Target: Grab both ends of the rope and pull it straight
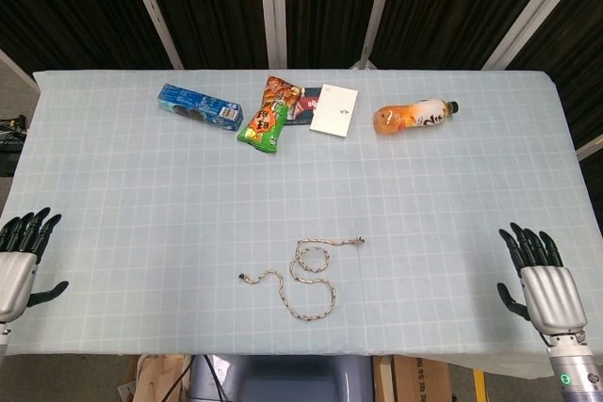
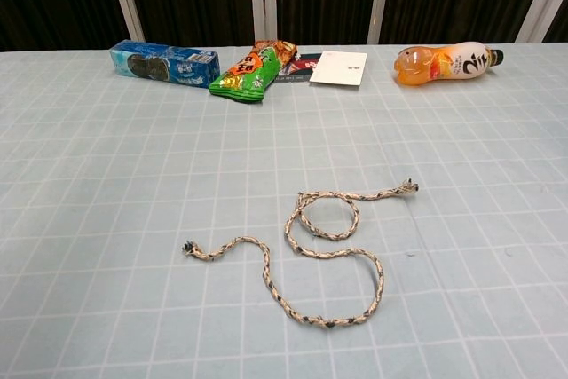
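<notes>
Rope (image 2: pixel 311 250) lies loose on the near half of the table (image 1: pixel 141 195), curled into one small closed loop and a wider open bend. Its frayed left end (image 2: pixel 188 248) and right end (image 2: pixel 408 186) both rest free on the checked cloth. Left hand (image 1: pixel 19 265) sits at the near left table edge, fingers extended and slightly apart, holding nothing. Right hand (image 1: pixel 542 280) sits at the near right edge in the same posture, well apart from the rope. Only the head view shows the hands; the chest view shows neither. Along the far edge lie a blue biscuit pack (image 1: pixel 200 106), a green snack bag (image 1: pixel 267 115), a white card (image 1: pixel 334 109) and an orange drink bottle (image 1: pixel 413 117).
</notes>
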{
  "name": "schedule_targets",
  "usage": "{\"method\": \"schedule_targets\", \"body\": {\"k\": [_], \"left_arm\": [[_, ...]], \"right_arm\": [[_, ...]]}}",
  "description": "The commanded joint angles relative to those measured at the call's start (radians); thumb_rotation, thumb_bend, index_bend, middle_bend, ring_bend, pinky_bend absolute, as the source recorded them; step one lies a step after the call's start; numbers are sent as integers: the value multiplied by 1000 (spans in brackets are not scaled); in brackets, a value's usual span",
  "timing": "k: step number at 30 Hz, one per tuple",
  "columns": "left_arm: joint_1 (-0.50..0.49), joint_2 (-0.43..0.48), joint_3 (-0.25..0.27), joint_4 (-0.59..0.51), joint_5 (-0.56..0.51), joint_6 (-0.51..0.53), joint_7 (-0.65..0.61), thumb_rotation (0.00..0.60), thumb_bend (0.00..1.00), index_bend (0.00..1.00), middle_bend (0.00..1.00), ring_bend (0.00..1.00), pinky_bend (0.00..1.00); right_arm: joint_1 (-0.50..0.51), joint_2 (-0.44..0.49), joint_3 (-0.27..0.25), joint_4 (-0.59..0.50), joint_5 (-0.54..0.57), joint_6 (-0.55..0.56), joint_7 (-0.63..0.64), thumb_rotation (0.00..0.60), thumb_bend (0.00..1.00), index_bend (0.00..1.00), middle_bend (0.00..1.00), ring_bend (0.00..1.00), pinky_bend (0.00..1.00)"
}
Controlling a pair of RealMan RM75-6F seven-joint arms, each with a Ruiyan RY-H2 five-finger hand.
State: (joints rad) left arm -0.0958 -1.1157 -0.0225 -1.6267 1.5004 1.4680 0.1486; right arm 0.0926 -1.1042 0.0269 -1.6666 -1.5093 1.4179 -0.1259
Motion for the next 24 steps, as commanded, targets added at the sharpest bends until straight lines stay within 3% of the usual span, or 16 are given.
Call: {"method": "schedule_targets", "body": {"k": [1, 4, 8, 20, 24], "left_arm": [[1, 1, 0, -2, 1, 2, 0, 600, 44, 0, 0, 0, 0], [2, 1, -1, -2, 0, 4, -2, 600, 44, 0, 0, 0, 0], [0, -1, -4, -1, -3, 3, 0, 600, 44, 0, 0, 0, 0], [-1, -8, -9, 4, -6, 8, 12, 600, 44, 0, 0, 0, 0], [-1, -10, -9, 6, -1, 10, 13, 600, 44, 1, 0, 0, 0]], "right_arm": [[9, 6, -8, -3, -21, -12, 12, 600, 379, 0, 0, 0, 0], [36, 20, -27, -1, -86, -37, 43, 600, 380, 25, 1, 0, 0], [81, 5, -24, -7, -143, -65, 69, 600, 379, 138, 17, 0, 0], [204, -129, 55, -72, -36, -214, -34, 600, 379, 193, 26, 0, 0], [256, -196, 102, -81, 51, -274, -87, 600, 379, 272, 51, 0, 0]]}}
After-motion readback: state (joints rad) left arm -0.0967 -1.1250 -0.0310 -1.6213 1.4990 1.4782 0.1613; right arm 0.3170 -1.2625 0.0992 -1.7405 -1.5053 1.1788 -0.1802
